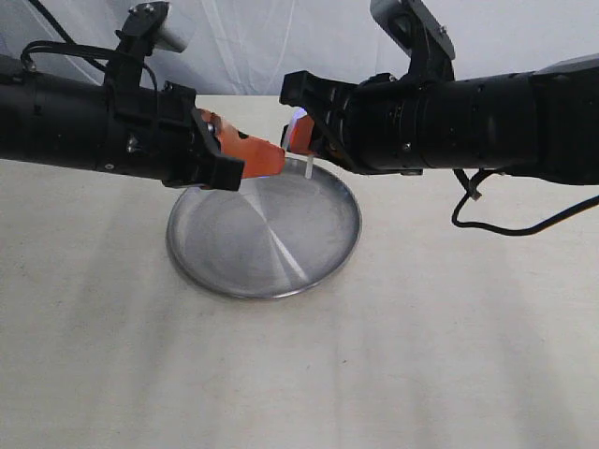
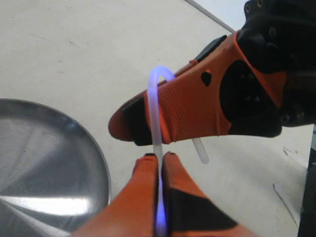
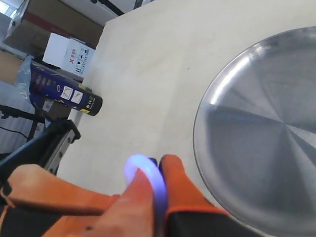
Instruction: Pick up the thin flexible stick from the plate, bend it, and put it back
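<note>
**Operator:** Plate location?
**Technician:** The plate lies flat on the table, beneath both grippers.
**Operator:** Gripper status?
**Technician:** Left gripper and right gripper are each clamped tight on the thin flexible stick. It arches between them, over the plate's far rim.
</note>
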### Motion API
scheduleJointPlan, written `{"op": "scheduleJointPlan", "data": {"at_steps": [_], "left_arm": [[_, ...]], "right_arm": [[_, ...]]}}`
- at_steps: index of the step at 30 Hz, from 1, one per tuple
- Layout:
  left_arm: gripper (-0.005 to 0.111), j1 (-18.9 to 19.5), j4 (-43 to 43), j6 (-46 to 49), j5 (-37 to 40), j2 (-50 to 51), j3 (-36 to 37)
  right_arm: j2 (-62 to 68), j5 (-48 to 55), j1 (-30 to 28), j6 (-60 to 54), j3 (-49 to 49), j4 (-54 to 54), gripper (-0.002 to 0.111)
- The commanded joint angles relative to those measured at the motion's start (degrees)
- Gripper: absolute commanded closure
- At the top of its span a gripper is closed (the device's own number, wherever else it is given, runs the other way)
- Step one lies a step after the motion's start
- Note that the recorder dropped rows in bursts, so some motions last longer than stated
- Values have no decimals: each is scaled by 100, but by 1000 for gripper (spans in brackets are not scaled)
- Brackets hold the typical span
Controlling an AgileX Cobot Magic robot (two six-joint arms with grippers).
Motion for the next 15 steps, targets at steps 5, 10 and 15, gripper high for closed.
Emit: {"op": "scheduleJointPlan", "data": {"at_steps": [5,10,15], "left_arm": [[107,-117,1162,591,531,89,119],[107,-587,1958,570,236,99,119],[107,-615,2404,570,236,99,119]], "right_arm": [[-123,-90,-12,428,-160,421,109],[-123,-78,-12,623,-160,421,109],[-123,-88,-12,992,-160,421,109]]}}
